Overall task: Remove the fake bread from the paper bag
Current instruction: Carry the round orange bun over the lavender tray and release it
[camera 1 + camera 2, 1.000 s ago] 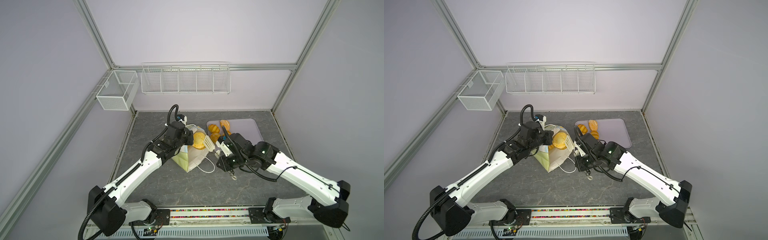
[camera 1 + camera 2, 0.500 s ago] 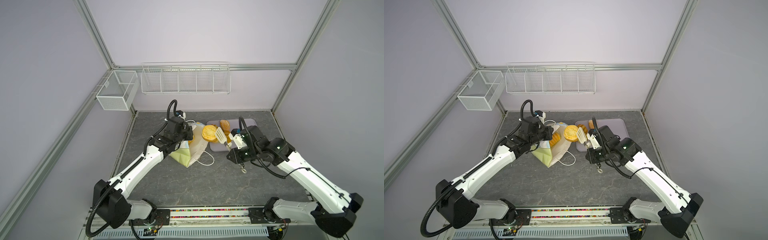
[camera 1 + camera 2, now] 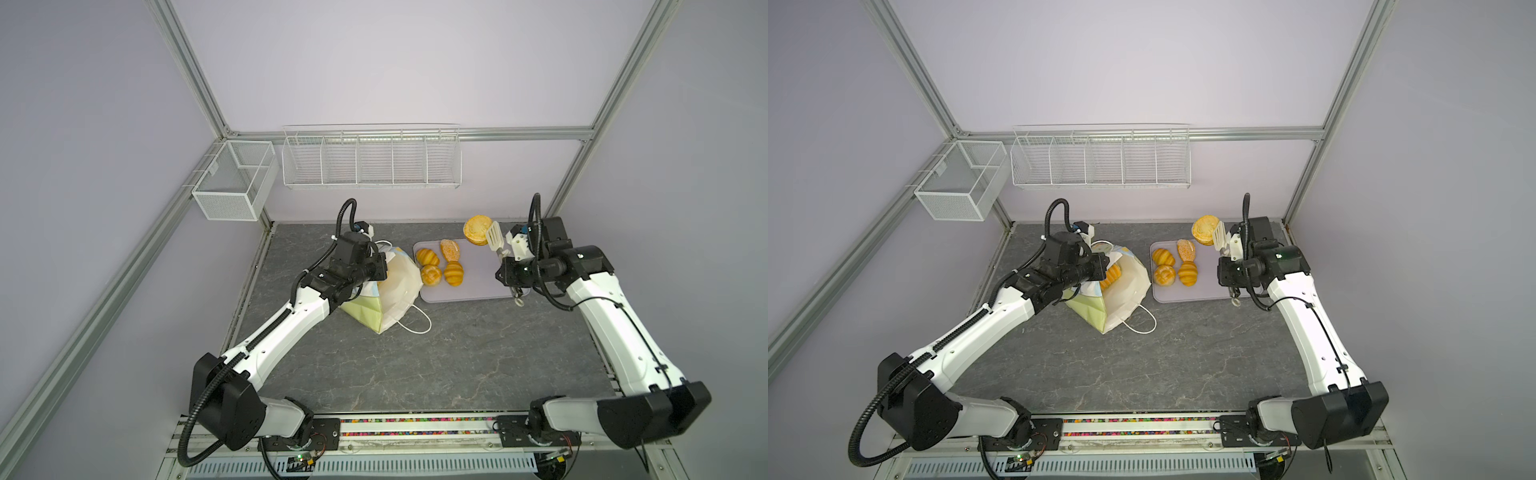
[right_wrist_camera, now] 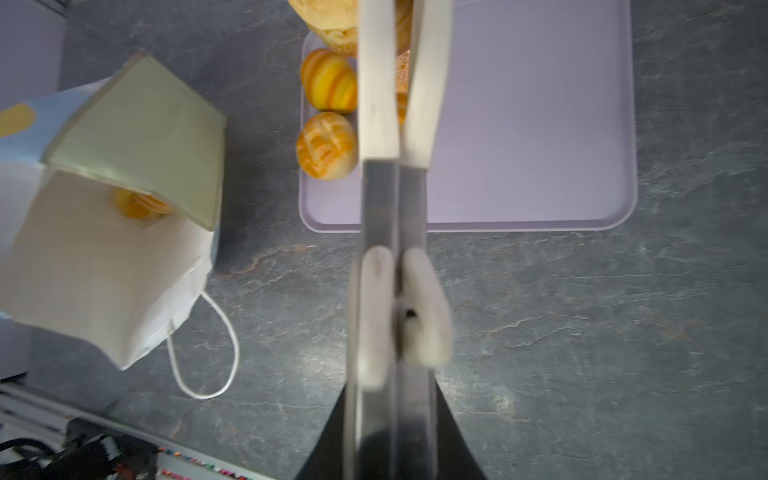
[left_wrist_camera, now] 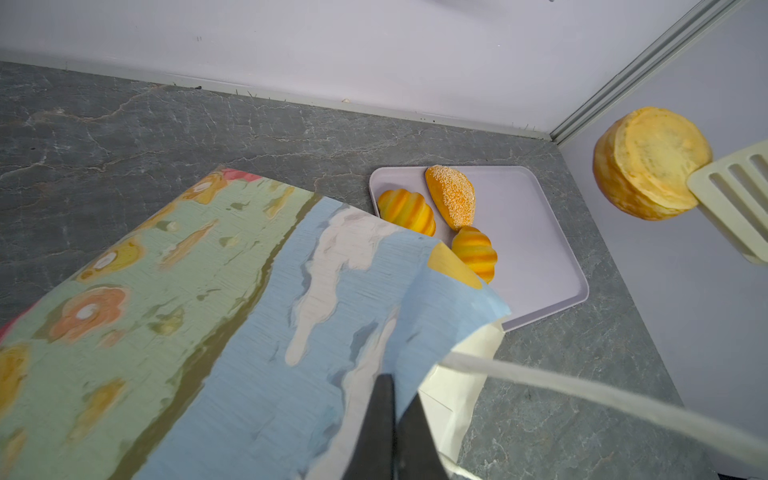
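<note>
The right end effector, squeezing the tongs, is holding the round bun by its edge above the lilac tray's far rim, risking a drop. The left end effector is pinching the paper bag, bread lying inside.

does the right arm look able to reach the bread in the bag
Probably not yet: its tongs hold a bun. Otherwise the way looks free: the bag mouth faces it, held open by the left gripper, bread showing inside.

Golden-orange striped fake bread, lilac tray, yellow-green paper bag with blue-sky print
</note>
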### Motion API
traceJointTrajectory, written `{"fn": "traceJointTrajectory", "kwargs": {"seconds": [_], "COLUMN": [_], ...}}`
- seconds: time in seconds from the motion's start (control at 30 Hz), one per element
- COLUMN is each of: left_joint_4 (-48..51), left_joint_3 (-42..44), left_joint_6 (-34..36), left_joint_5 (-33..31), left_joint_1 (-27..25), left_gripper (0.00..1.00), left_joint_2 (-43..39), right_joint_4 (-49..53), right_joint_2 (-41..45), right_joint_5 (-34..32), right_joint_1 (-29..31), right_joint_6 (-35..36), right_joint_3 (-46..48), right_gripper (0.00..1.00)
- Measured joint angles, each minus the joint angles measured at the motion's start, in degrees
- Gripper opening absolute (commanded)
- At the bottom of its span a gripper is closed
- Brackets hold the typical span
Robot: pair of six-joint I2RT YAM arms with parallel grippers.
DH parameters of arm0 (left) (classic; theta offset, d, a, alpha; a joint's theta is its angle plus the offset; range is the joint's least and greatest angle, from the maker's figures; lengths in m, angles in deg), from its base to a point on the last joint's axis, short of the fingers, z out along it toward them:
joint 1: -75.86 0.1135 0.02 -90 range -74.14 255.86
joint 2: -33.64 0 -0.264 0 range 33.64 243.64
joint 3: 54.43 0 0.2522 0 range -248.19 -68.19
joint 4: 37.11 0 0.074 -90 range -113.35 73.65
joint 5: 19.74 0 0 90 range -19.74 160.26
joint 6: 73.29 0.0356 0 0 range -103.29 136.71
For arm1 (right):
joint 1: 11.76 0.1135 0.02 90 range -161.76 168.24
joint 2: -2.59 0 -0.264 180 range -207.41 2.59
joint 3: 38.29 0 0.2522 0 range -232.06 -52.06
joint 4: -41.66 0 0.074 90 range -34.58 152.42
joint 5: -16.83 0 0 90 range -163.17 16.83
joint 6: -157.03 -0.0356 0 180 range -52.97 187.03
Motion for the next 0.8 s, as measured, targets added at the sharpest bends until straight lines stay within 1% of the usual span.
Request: {"fn": "traceJointTrajectory", "kwargs": {"seconds": [0.27, 0.47, 0.57, 0.67, 0.8], "left_joint_4": [2.36, 3.67, 3.65, 3.67, 3.61], "left_joint_3": [0.04, 0.5, 1.95, 3.41, 4.63], "left_joint_6": [1.84, 3.37, 3.78, 3.96, 3.87], "left_joint_5": [0.98, 1.7, 2.25, 2.47, 3.39], "left_joint_1": [1.97, 2.58, 3.15, 3.56, 3.63], "left_gripper": [0.0, 0.0, 0.0, 0.0, 0.0], "left_joint_2": [-4.0, -6.69, -8.22, -9.18, -9.22], "right_joint_4": [3.56, 5.16, 5.77, 6.32, 6.21], "right_joint_2": [-10.69, -18.6, -20.24, -20.55, -20.68], "right_joint_5": [-20.76, -34.01, -38.69, -41.75, -44.04], "right_joint_1": [-1.44, -1.44, -1.38, -0.81, 2.91], "right_joint_6": [7.17, 10.67, 12.17, 13.4, 14.56], "right_joint_3": [-2.82, -3.85, -3.89, -3.85, -1.88], "right_gripper": [0.07, 0.07, 0.06, 0.07, 0.07]}}
